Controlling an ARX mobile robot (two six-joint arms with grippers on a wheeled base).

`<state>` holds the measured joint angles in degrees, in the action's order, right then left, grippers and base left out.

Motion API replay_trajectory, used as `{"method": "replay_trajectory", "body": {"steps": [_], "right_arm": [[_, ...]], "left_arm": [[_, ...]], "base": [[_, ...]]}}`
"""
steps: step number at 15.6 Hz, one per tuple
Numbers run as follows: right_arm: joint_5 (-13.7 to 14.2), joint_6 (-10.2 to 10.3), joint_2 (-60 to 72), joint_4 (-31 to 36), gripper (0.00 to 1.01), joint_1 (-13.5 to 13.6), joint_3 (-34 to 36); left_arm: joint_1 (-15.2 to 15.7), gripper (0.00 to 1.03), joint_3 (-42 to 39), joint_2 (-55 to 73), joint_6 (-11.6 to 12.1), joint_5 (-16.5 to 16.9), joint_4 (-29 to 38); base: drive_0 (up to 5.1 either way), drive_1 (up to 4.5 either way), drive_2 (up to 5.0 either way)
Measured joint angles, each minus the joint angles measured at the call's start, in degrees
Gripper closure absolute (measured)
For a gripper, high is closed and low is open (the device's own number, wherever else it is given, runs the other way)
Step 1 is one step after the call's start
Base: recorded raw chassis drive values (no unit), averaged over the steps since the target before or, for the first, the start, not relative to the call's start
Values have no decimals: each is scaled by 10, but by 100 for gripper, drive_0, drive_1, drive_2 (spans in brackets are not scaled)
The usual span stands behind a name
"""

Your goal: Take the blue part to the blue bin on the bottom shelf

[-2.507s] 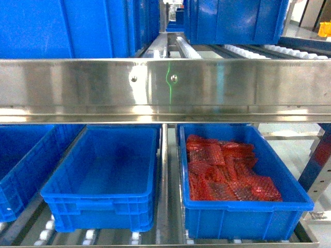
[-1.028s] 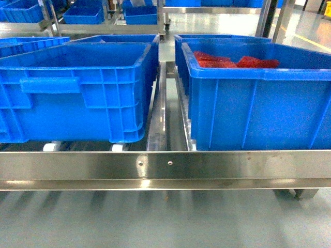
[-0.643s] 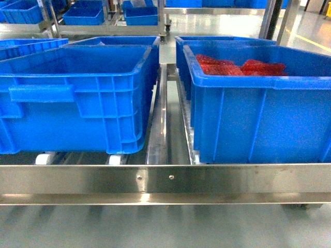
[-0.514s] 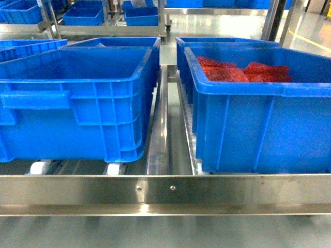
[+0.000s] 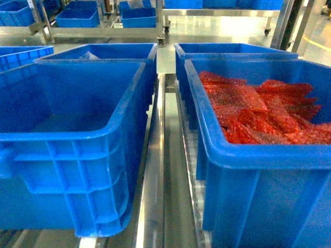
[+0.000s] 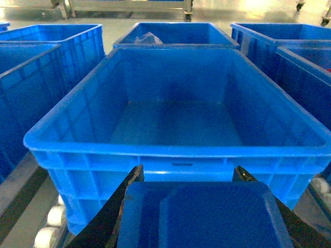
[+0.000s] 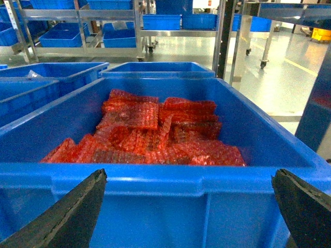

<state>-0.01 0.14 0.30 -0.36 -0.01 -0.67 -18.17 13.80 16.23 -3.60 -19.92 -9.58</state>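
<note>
Left claw [image 6: 204,206] clamps blue part [image 6: 204,219] at 6 o'clock of blue bin [image 6: 176,150] on roller bottom shelf [image 5: 155,175]; right claw [image 7: 189,217] gapes empty; glossy warehouse floor [image 7: 269,67] behind.

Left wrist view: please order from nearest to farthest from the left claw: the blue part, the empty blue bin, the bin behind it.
1. The blue part, held between the left claw's fingers.
2. The blue bin, directly ahead, empty.
3. The rear bin, behind it, farthest.

I see a second crate [image 5: 248,170] heaped with red bubble-wrap bags [image 5: 264,111] on the rack's right lane, two more blue crates [image 5: 227,50] lined up behind, and distant wheeled racks [image 7: 88,23] carrying small blue bins.
</note>
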Motion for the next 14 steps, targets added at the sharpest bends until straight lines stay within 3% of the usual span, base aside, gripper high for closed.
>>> {"method": "replay_trajectory", "body": {"steps": [4, 14], "right_arm": [[0, 0, 0, 1, 3, 0, 0], [0, 0, 0, 1, 3, 0, 0]], "left_arm": [[0, 60, 0, 0, 0, 0, 1], [0, 60, 0, 1, 0, 0, 0]], "base": [[5, 405, -395], [0, 0, 0]]}}
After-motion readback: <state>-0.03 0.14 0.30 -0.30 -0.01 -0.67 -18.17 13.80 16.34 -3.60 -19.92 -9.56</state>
